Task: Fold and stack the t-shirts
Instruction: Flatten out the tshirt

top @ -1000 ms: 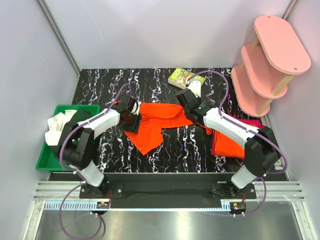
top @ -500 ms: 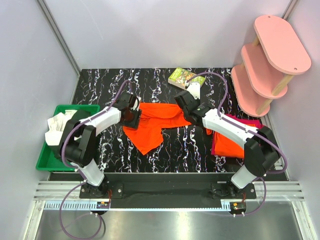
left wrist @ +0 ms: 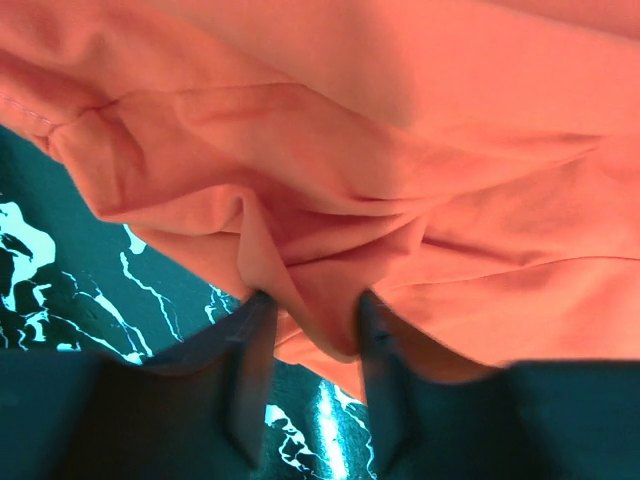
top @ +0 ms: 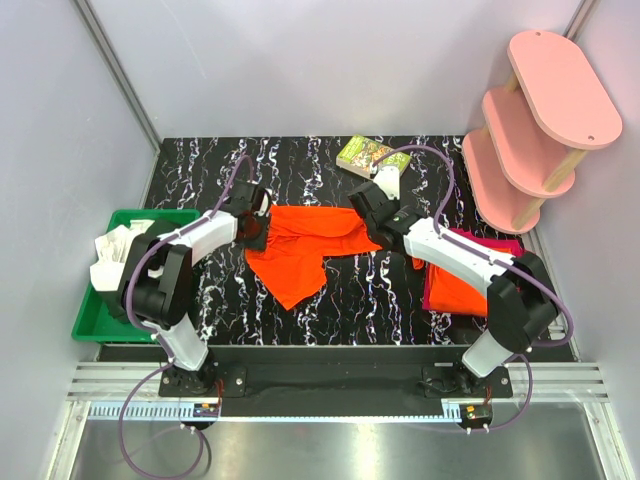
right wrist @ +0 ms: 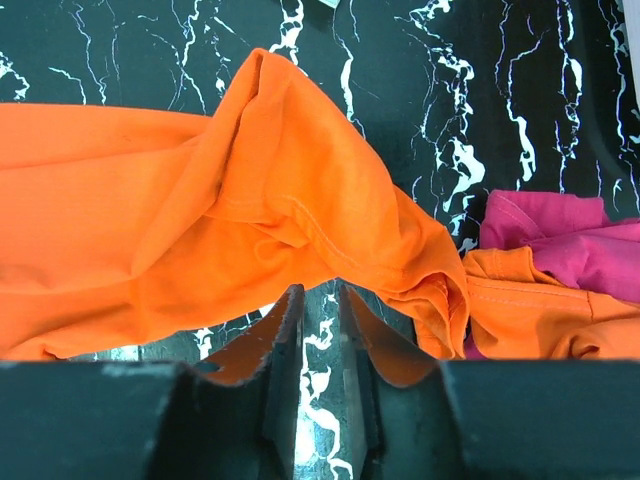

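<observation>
Black marbled worktop (top: 200, 160). Centre frame, orange t-shirt (top: 300, 255) crumpled, not yet folded; at right edge, folded orange-and-magenta pile (top: 455, 290) already stacked. Left hand (left wrist: 312, 300) nipping a cloth fold; right hand (right wrist: 320, 292) nearly closed above the table, empty.

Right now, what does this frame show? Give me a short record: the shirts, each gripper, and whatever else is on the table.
shirt in work: orange t-shirt, unfolded and rumpled, mid table
stack: pile of orange and magenta shirts, right side
left gripper: at the shirt's left edge, a fold of cloth between its fingers; cannot tell if pinched
right gripper: at the shirt's right part, jaws slightly apart, bare table between them
other: green bin holding white cloth; book; pink shelf
</observation>
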You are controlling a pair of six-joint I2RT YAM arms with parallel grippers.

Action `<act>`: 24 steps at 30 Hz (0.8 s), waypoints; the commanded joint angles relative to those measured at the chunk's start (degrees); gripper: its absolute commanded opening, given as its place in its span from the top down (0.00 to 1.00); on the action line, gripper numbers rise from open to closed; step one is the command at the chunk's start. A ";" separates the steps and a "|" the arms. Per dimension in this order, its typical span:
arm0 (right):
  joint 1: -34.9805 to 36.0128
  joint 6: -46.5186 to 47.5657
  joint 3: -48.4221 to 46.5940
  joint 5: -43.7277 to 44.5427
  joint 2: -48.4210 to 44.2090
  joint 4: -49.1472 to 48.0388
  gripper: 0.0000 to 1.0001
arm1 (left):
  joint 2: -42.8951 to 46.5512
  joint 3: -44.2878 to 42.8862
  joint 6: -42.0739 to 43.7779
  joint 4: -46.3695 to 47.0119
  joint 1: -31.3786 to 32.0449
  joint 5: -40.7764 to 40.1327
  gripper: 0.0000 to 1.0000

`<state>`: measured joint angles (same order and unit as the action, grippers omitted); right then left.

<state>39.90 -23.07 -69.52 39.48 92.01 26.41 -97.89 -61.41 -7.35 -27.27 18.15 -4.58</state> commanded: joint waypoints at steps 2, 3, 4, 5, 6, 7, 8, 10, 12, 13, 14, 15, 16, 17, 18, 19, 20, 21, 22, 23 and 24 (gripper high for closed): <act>0.79 -1.27 -0.53 0.95 0.98 -0.57 0.76 | -0.02 -2.14 -0.20 2.22 -0.40 -1.40 0.73; 0.79 -1.28 -0.62 0.95 1.16 -0.57 0.77 | -0.02 -2.22 -0.20 2.22 -0.49 -1.31 0.77; 0.97 -1.28 -0.62 0.95 1.33 -0.66 0.77 | -0.11 -2.14 -0.12 2.13 -0.49 -1.22 0.81; 0.97 -1.36 -0.71 1.03 1.42 -0.66 0.77 | -0.11 -2.05 -0.20 2.13 -0.49 -1.13 0.91; 0.97 -1.36 -0.71 1.12 1.33 -0.58 0.77 | 0.15 -2.05 -0.20 2.04 -0.49 -1.13 0.99; 0.97 -1.36 -0.71 1.21 1.33 -0.66 0.77 | 0.50 -1.96 -0.20 1.95 -0.49 -1.22 1.00; 1.06 -1.36 -0.80 1.38 1.16 -0.66 0.76 | 1.03 -1.88 0.06 1.87 -0.49 -1.31 1.00; 0.97 -1.36 -0.80 2.09 0.72 -0.40 0.71 | 4.09 -1.87 0.85 1.78 -0.49 -1.74 1.00; 0.97 -1.71 -0.71 2.70 -0.42 0.04 0.68 | 7.34 -3.01 2.25 1.17 -0.92 -2.19 1.00; 0.97 -1.63 -0.53 2.70 -0.77 0.30 0.63 | 10.58 -4.76 2.69 0.73 -2.06 -1.58 1.00; 0.97 -1.71 0.16 2.88 -1.12 0.48 0.62 | 12.26 -5.91 3.31 -0.15 -2.76 -1.14 1.00; 0.97 -1.89 0.61 2.97 -1.56 0.39 0.61 | 13.50 -7.14 3.66 -0.85 -3.55 -0.70 1.00; 0.97 -2.15 1.04 3.05 -1.65 0.48 0.60 | 14.99 -10.02 4.10 -1.55 -5.30 0.52 1.00; 0.97 -2.24 1.75 3.14 -1.39 0.65 0.60 | 15.18 -11.53 4.19 -3.13 -6.10 0.88 1.00; 1.06 -2.42 2.01 2.88 -1.22 0.57 0.59 | 15.09 -12.93 4.28 -4.01 -6.89 1.32 1.00; 1.06 -2.94 2.10 2.70 -1.04 0.57 0.59 | 14.40 -15.38 4.71 -4.72 -8.12 1.94 1.00; 0.97 -3.29 2.19 2.53 -0.08 0.57 0.59 | 14.04 -16.11 4.98 -5.07 -8.48 1.86 1.00; 1.06 -3.47 2.02 2.44 0.45 0.57 0.59 | 13.60 -16.55 5.33 -5.16 -8.83 1.68 1.00; 0.97 -3.91 1.93 2.18 0.98 0.66 0.59 | 13.16 -17.25 5.68 -5.17 -9.18 1.50 1.00; 0.97 -4.09 1.49 2.26 2.29 0.57 0.59 | 11.94 -17.52 5.86 -5.25 -9.36 1.76 1.00; 1.06 -4.26 1.23 2.09 3.00 0.57 0.59 | 11.32 -17.78 5.95 -5.25 -9.45 1.77 1.00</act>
<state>40.25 -24.99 -67.46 40.03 92.92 26.98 -84.36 -77.80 -3.42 -30.81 9.17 -3.81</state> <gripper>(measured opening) 0.405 0.020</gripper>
